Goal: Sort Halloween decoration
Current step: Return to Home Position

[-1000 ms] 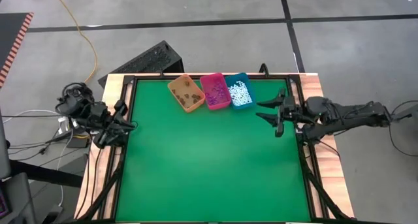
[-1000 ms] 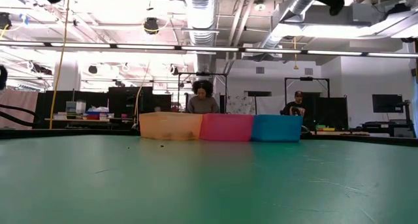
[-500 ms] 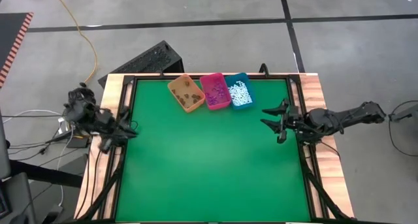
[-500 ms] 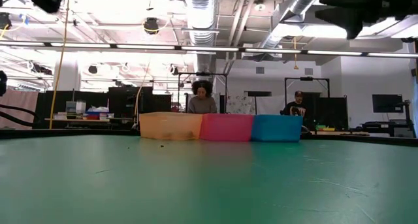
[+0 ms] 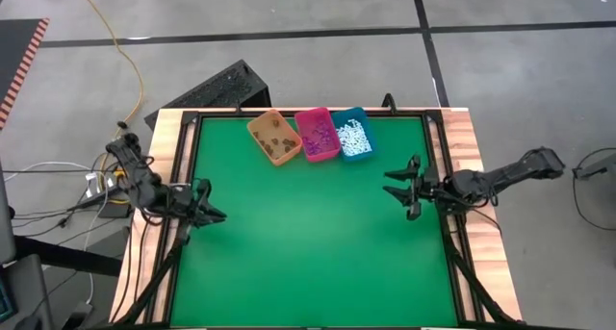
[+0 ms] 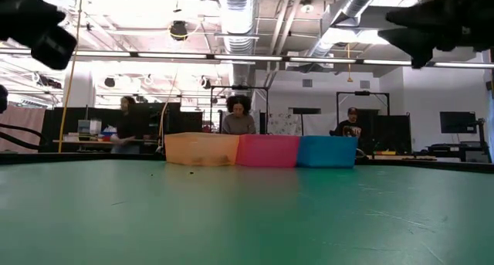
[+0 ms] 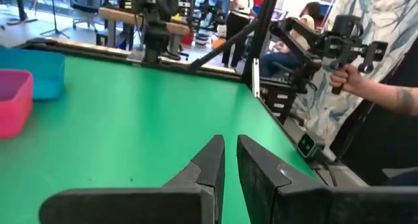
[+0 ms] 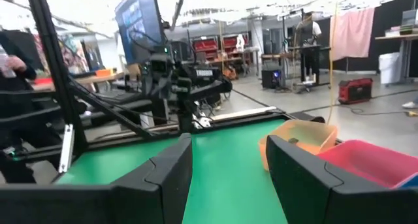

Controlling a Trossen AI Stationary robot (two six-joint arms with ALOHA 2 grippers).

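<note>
Left end effector (image 5: 214,215) hangs nearly closed and empty over the desk (image 5: 308,243); right end effector (image 5: 397,187) is half open, empty, near the blue bin (image 5: 352,134)

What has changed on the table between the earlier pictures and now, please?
The left end effector has swung from the table's left edge toward the near side and inward over the green mat, nearly shut and empty. The right end effector dropped slightly toward the near side, open and empty. Nothing was grasped or released. The orange bin, pink bin and teal bin stayed put.
</note>
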